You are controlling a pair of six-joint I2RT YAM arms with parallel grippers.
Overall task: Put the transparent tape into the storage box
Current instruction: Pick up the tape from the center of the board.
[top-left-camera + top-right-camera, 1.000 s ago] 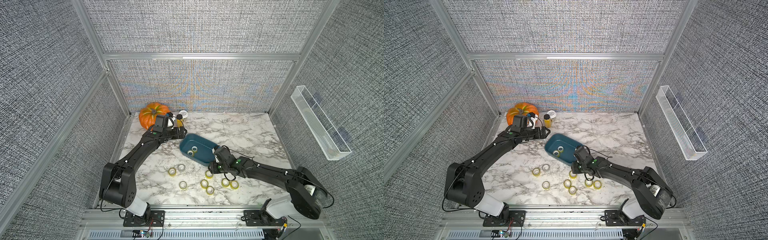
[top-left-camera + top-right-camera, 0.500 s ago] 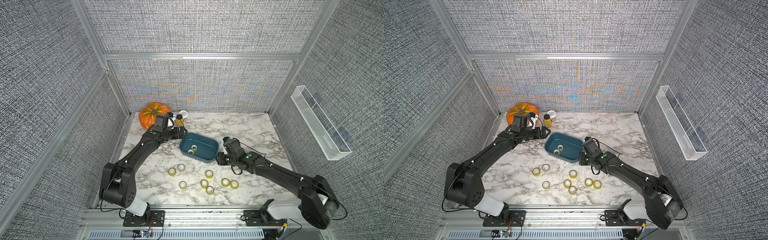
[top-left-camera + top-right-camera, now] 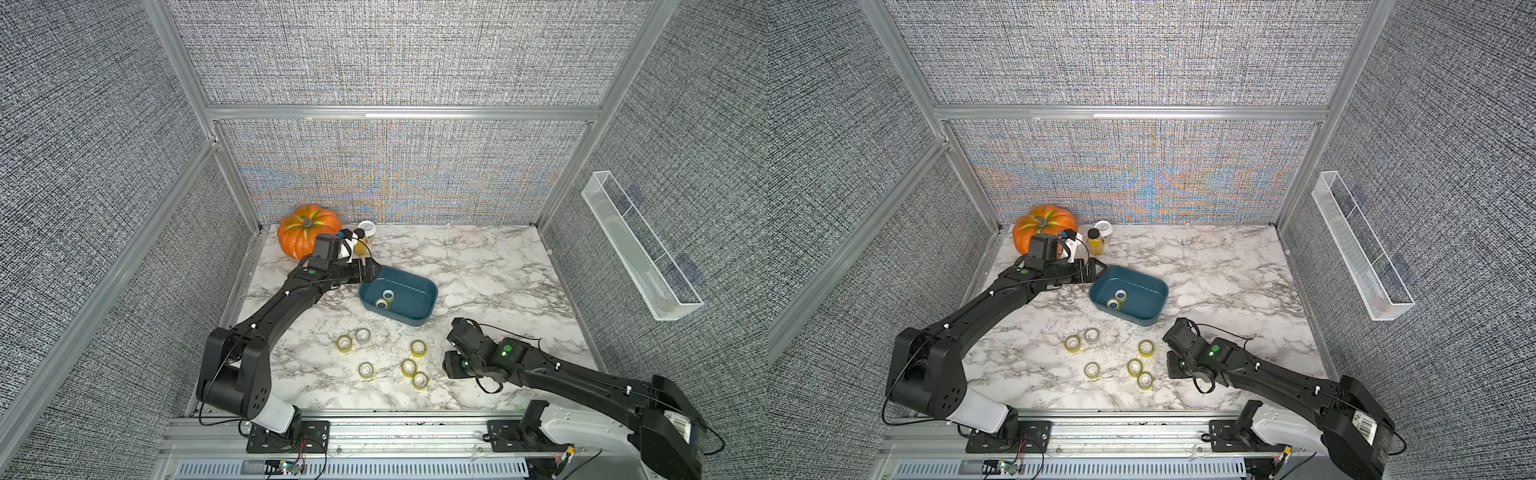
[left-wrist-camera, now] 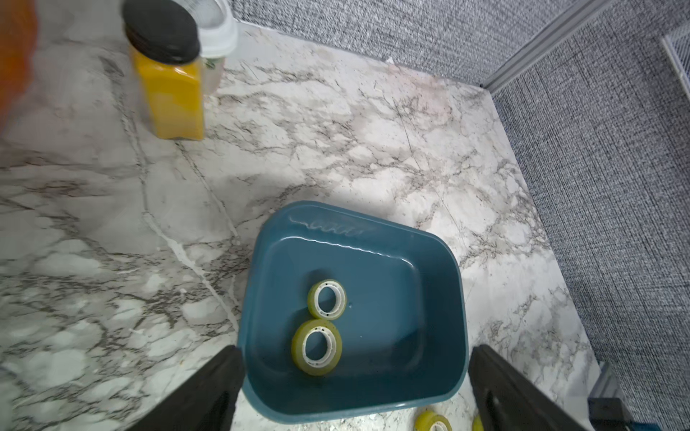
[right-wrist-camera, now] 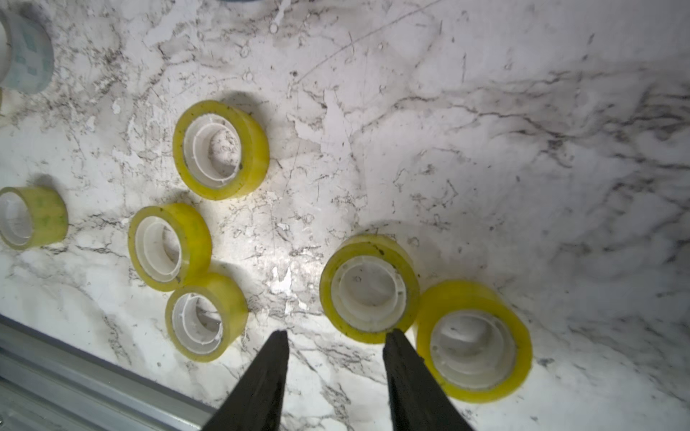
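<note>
The tool (image 5: 338, 334) hangs over the marble table (image 5: 522, 149). Its two black fingers (image 5: 261, 380) are parted, with nothing between them. One fingertip overlaps the rim of a yellow tape roll (image 5: 369, 287), which touches a second roll (image 5: 474, 339). Off the other finger lie a touching pair (image 5: 170, 246), a lone roll (image 5: 220, 149) and an edge roll (image 5: 31, 216). A pale roll (image 5: 24, 48) is cut off by the frame. A metal rail (image 5: 74, 384) borders the table.
</note>
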